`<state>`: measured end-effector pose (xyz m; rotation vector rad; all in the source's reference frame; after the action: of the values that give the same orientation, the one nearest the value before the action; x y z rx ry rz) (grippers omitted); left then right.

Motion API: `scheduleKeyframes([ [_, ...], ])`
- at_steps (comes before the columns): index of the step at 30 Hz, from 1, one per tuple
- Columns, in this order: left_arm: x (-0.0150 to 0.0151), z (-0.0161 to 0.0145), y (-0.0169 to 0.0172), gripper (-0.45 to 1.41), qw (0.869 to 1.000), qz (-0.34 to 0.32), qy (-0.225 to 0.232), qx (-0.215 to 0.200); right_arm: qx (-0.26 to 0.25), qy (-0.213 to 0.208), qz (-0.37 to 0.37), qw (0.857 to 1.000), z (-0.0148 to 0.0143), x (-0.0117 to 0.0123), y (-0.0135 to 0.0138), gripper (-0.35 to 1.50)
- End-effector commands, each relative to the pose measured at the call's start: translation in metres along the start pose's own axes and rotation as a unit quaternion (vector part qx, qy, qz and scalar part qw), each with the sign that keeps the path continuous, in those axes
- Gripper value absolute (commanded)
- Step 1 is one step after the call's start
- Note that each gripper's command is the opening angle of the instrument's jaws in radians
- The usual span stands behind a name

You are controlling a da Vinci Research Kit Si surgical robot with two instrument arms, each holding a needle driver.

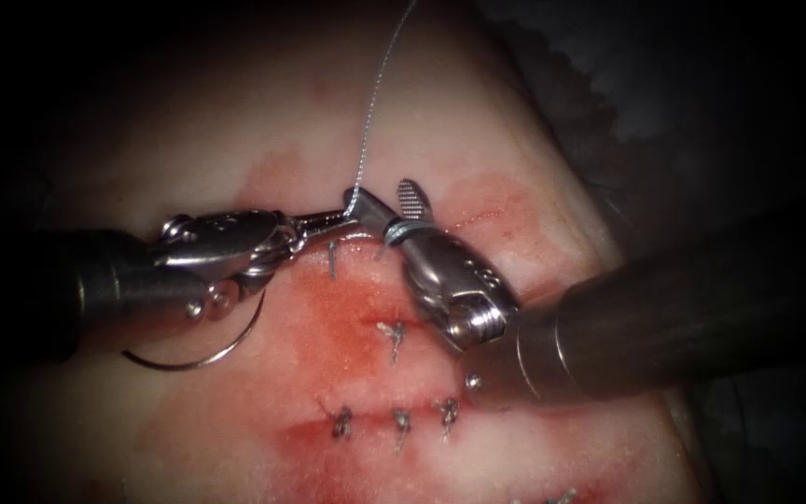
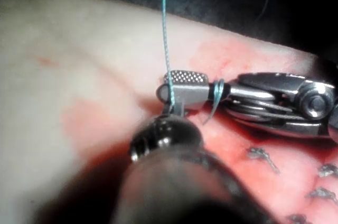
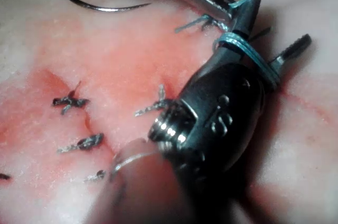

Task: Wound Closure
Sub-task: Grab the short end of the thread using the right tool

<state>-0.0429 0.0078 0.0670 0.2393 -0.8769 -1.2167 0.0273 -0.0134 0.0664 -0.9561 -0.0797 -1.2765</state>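
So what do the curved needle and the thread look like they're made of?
Needle: apparently polished steel, a thin dark wire arc with glints, lying free on the tissue. Thread: looks like fine teal braided fibre, slightly textured, wound around the right hand and held by the left hand.

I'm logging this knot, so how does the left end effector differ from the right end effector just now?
The left end effector is shut, seemingly on the thread; the right end effector is open and holds nothing. The thread is looped round the right one, not the left. Their tips meet above the tissue. Neither holds the needle, which lies loose on the tissue at the left.
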Motion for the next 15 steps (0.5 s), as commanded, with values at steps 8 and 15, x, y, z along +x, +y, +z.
scheduleKeyframes([
  [8, -0.0003, 0.0010, -0.0002, -0.45, 1.000, 0.003, -0.002, -0.001, -0.006, 0.029, -0.007, 1.000, 0.0002, 0.0023, 0.0006, 0.53],
  [15, -0.0002, 0.0011, -0.0004, -0.45, 1.000, 0.003, 0.000, -0.003, -0.018, 0.041, -0.008, 0.999, 0.0000, 0.0029, 0.0009, 0.24],
])
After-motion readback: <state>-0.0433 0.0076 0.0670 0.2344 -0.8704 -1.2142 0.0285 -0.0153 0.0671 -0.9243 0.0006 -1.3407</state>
